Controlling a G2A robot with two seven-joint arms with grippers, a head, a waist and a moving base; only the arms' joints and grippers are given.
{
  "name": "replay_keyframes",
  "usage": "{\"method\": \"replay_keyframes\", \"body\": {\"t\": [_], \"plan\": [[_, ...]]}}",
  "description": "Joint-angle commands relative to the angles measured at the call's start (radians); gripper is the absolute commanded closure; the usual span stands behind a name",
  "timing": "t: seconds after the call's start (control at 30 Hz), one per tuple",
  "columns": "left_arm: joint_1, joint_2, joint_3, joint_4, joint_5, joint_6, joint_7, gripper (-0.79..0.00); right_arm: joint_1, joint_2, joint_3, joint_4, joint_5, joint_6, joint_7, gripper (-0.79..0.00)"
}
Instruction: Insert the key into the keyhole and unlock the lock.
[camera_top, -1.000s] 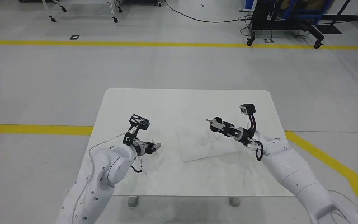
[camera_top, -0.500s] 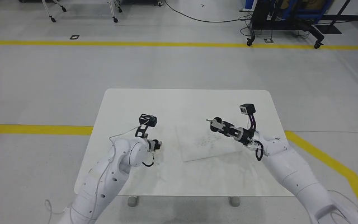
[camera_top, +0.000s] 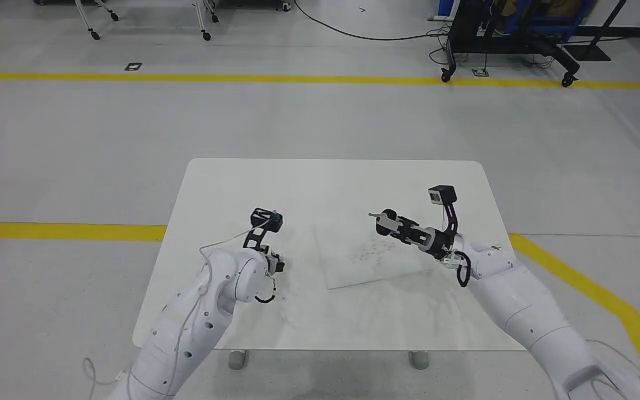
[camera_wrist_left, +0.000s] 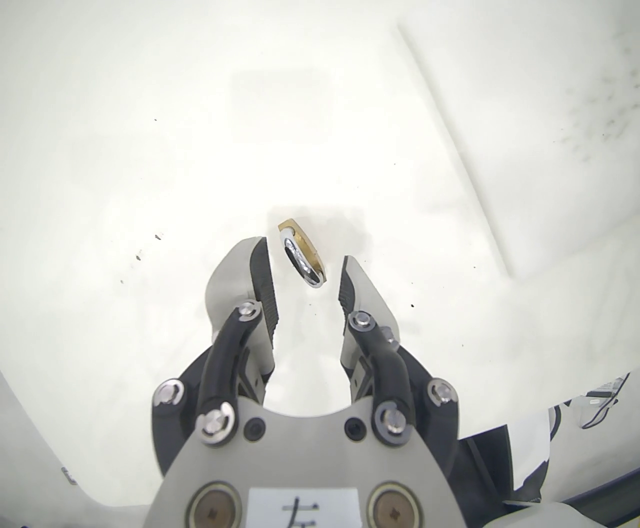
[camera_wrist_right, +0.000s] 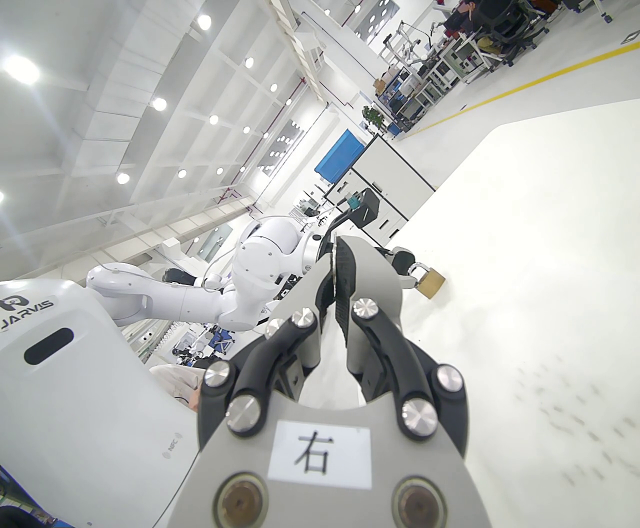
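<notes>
**Padlock not yet gripped, key waiting well apart**

On the left of the table (camera_top: 330, 185), the left gripper (camera_wrist_left: 304, 257) stands with its fingers spread to either side of the padlock (camera_wrist_left: 300, 250). As far as I can tell, neither finger touches it. The brass padlock rests on the tabletop with its chrome shackle toward the wrist, set askew to the pads. I cannot tell which way its keyhole faces. In the middle lies a thin pale mat (camera_top: 360, 255). Well apart to the right, the right gripper (camera_wrist_right: 336, 250) hangs above the table, fingers pressed together on a thin sliver of metal, probably the key (camera_wrist_right: 331, 262).

Closing on a skewed padlock could catch the round shackle instead of the flat body, and the padlock may spin or squirt out. Once it is gripped, the keyhole might face away from the key. The key, pinched with little blade showing, could twist in the pads if it meets the padlock off-axis.
</notes>
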Motion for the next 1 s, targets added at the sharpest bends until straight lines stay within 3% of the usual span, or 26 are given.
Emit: {"method": "replay_keyframes", "body": {"t": [0.0,0.13,0.33,0.43,0.7,0.83,0.97], "plan": [[-0.002,-0.001,-0.002,0.006,0.0,0.0,0.002,-0.074,0.0,0.0,0.0,0.0,0.0,0.0,0.0,0.0],[-0.004,-0.004,-0.002,0.018,-0.002,-0.005,0.004,0.0,0.0,0.0,0.0,0.0,0.0,0.0,0.0,0.0],[-0.007,-0.008,-0.002,0.025,0.0,-0.021,0.005,0.0,0.0,0.0,0.0,0.0,0.0,0.0,0.0,0.0],[-0.007,-0.009,-0.003,0.027,0.005,-0.025,0.001,-0.256,0.0,0.0,0.0,0.0,0.0,0.0,0.0,0.0],[0.001,-0.01,-0.022,0.019,-0.004,-0.029,0.011,-0.317,0.0,0.0,0.0,0.0,0.0,0.0,0.0,0.0],[-0.002,-0.013,-0.021,0.024,-0.007,-0.031,0.012,-0.249,0.0,0.0,0.0,0.0,0.0,0.0,0.0,0.0],[-0.015,-0.019,-0.006,0.047,-0.002,-0.034,0.02,-0.055,0.0,0.0,0.0,0.0,0.0,0.0,0.0,0.0]]}}
